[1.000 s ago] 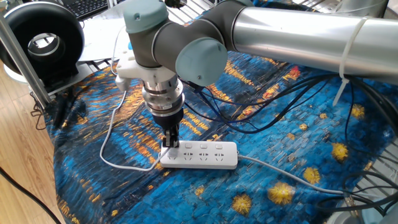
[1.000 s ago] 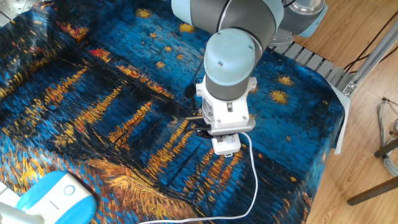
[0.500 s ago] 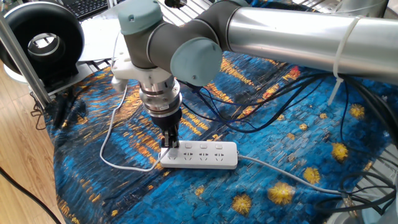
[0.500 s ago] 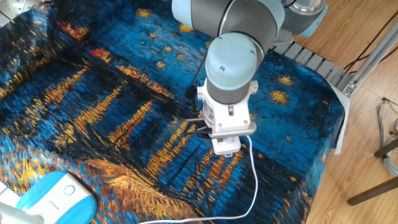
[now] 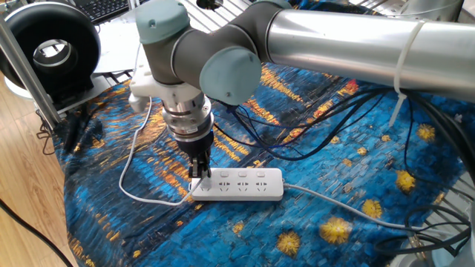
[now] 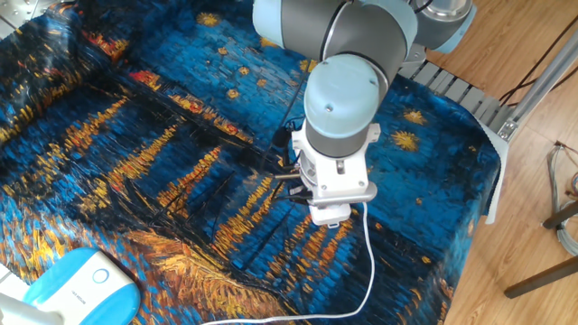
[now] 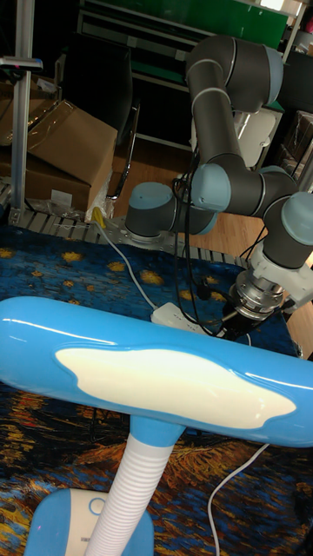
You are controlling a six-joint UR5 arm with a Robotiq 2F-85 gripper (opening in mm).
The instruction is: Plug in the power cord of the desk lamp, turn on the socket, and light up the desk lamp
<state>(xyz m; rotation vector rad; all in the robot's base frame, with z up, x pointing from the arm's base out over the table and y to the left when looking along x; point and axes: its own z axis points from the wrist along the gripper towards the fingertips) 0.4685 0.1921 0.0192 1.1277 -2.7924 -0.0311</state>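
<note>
- One fixed view: one socket (image 5: 239, 185), a long white strip with four outlets, lying on the blue cloth (image 5: 111, 215). The gripper (image 5: 200, 176) points down at its left end, fingers close together around the small white plug; one power cord (image 5: 133, 159) loops away left.
- Other fixed view: the arm hides the strip; desk lamp (image 6: 79, 287) base sits near left.
- Tall fixed view: one blue lamp up close, strip beyond it.

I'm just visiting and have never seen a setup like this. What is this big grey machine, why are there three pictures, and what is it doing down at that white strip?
It is a robot arm; its gripper is a two-finger claw. Three cameras film the same table from different sides. On the painted cloth lies a white socket strip. The claw stands at the strip's end, at the plug of the thin white power cord. Whether it grips the plug is unclear. The cord belongs to the blue desk lamp, seen close up in the tall picture.
</note>
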